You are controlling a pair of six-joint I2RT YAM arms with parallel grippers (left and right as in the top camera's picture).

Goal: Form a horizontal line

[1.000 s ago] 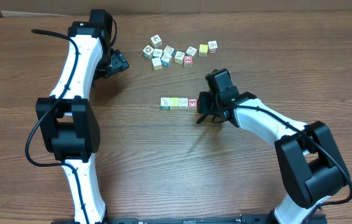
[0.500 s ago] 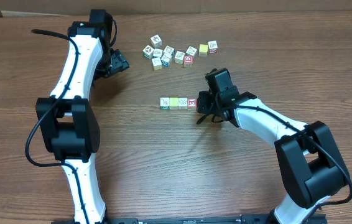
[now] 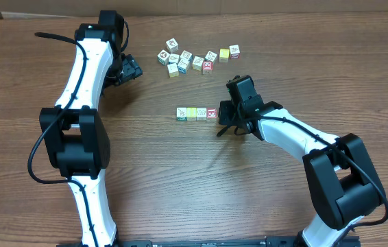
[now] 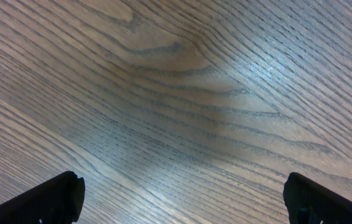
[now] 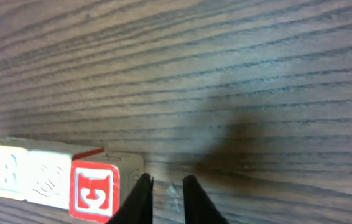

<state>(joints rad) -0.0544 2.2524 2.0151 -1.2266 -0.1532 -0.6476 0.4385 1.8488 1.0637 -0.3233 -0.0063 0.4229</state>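
The horizontal line (image 3: 197, 113) is a short row of four small cubes touching side by side at the table's middle: white-green on the left, pale yellow and white in the middle, red-faced (image 5: 94, 190) on the right. My right gripper (image 3: 223, 118) sits just right of the red-faced cube. In the right wrist view its fingers stand almost together (image 5: 166, 199) beside that cube's right side, a sliver of bare wood between them and nothing held. My left gripper (image 3: 134, 71) hovers at the far left, jaws spread wide (image 4: 182, 205) over bare wood.
A loose cluster of several similar small cubes (image 3: 187, 60) lies at the back centre, trailing right to a yellow one and a red-faced one (image 3: 234, 51). The left arm (image 3: 84, 82) runs down the left side of the table.
The right gripper's fingers have drawn closer together beside the red-faced cube. Neither the arms nor the cubes have visibly shifted in the overhead view.
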